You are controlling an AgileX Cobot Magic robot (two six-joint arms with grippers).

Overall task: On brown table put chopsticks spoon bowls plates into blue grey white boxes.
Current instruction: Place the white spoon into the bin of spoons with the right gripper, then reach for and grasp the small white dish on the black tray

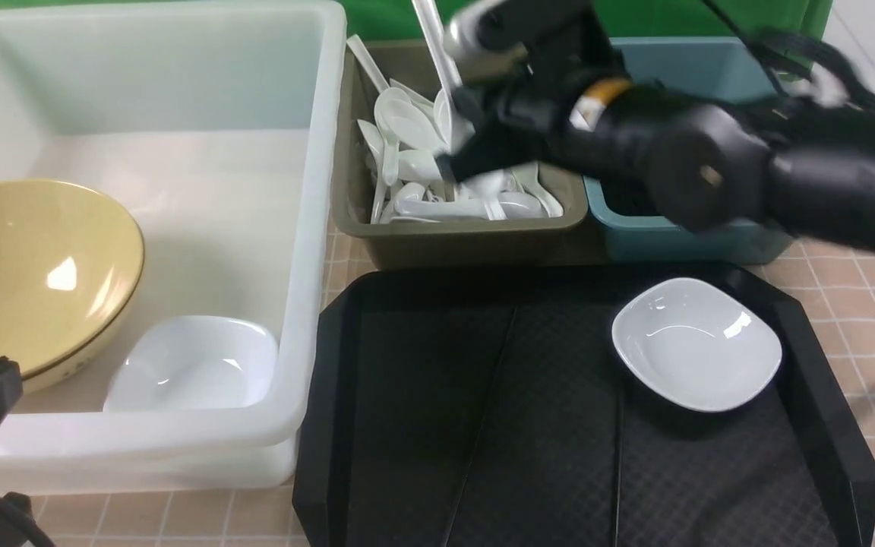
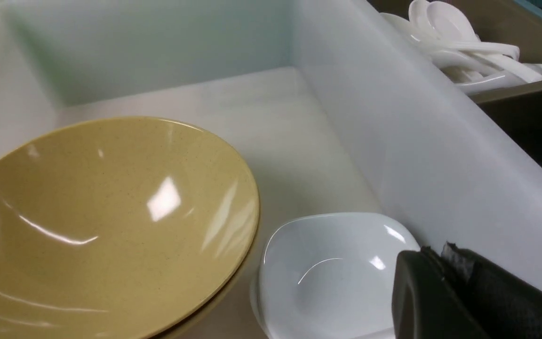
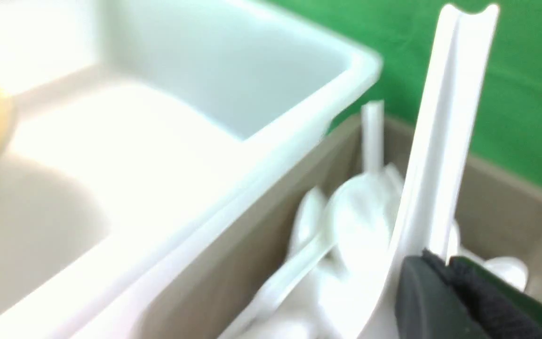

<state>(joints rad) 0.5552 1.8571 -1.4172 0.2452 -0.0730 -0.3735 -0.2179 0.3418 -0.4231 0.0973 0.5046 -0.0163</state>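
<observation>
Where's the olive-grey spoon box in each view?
Front view: grey box, upper centre, between white tub and blue box.
Left wrist view: grey box, one corner showing beyond the tub's wall.
Right wrist view: grey box, close and blurred, beside the tub's rim.
Shared landmark: white tub's wall.

Three boxes: white box [image 1: 316,251], grey box [image 1: 468,243], blue box [image 1: 680,243]. One bowl [image 1: 35,273]. Two plates: plate [image 1: 194,365] at 8 o'clock, plate [image 1: 696,342] at 4. One tray [image 1: 483,418]. One spoon [image 1: 434,38] at 12, heaped spoons [image 1: 407,129] uncountable.
</observation>
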